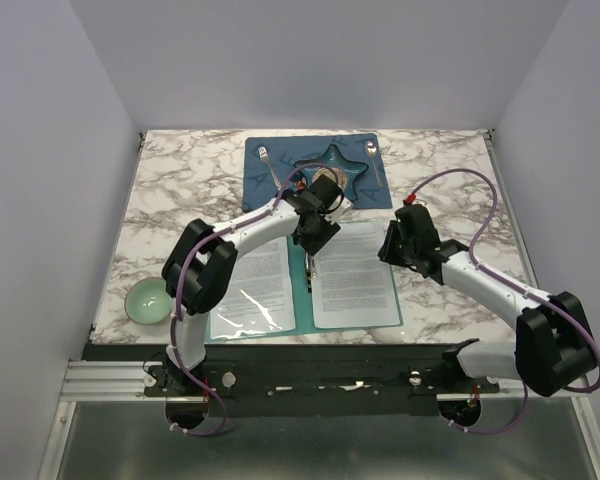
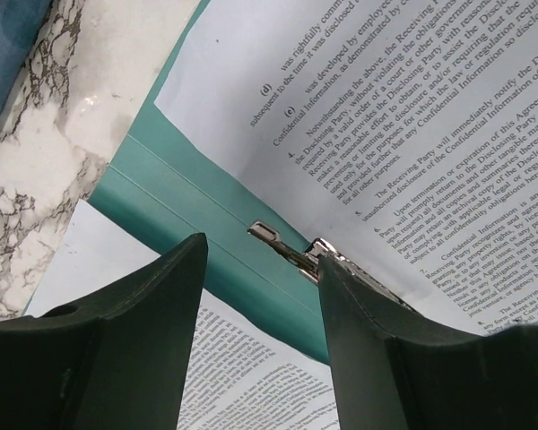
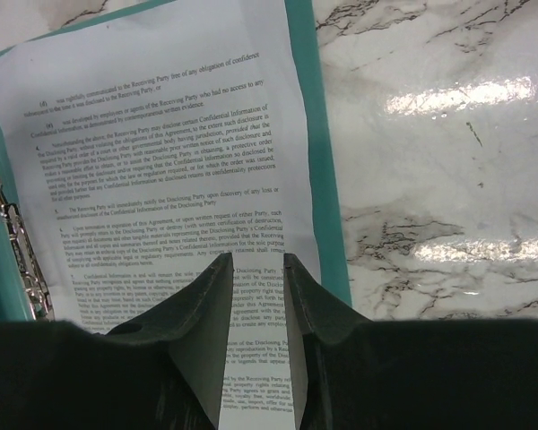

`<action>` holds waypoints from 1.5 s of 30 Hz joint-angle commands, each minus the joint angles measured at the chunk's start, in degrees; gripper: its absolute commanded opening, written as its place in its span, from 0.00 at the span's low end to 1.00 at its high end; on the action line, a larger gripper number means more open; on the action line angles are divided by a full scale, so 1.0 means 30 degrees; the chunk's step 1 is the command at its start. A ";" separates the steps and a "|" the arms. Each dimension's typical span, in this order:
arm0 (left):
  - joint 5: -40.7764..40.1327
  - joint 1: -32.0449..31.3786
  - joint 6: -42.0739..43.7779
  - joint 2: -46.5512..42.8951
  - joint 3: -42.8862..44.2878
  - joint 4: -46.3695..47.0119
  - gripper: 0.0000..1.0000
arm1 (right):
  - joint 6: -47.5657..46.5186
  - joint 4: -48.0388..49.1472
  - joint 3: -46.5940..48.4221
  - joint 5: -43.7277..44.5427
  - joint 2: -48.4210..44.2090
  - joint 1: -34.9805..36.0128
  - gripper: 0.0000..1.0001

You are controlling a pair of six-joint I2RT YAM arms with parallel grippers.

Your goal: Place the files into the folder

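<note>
The teal folder (image 1: 308,285) lies open on the marble table. A printed file sheet (image 1: 355,275) lies on its right half and another sheet (image 1: 260,285) on its left half. My left gripper (image 1: 315,238) hangs open over the top of the spine. In the left wrist view the silver clip (image 2: 287,249) lies on the folder (image 2: 206,224), its end running behind the right finger (image 2: 359,331). My right gripper (image 3: 259,260) hovers over the right sheet (image 3: 161,134) near its outer edge, with a narrow gap between its jaws and nothing in it.
A dark blue placemat (image 1: 265,190) with a star dish (image 1: 348,165), a fork (image 1: 270,168) and a spoon (image 1: 376,162) lies just behind the folder. A pale green bowl (image 1: 148,300) stands at the table's left front. Bare marble (image 3: 448,179) runs right of the folder.
</note>
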 commanded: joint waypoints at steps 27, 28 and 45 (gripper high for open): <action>-0.1044 0.0039 -0.0379 -0.0341 -0.2920 0.1677 0.66 | 0.0645 0.0840 -0.0348 -0.0414 -0.1118 0.0100 0.37; -0.0986 -0.0048 -0.0379 -0.0310 -0.2890 0.1619 0.66 | 0.0674 0.0869 -0.0406 -0.0385 -0.1147 0.0100 0.37; -0.0810 -0.1572 -0.0028 -0.0017 -0.2217 0.1443 0.66 | 0.0792 0.0928 -0.1169 -0.0238 -0.1557 0.0100 0.34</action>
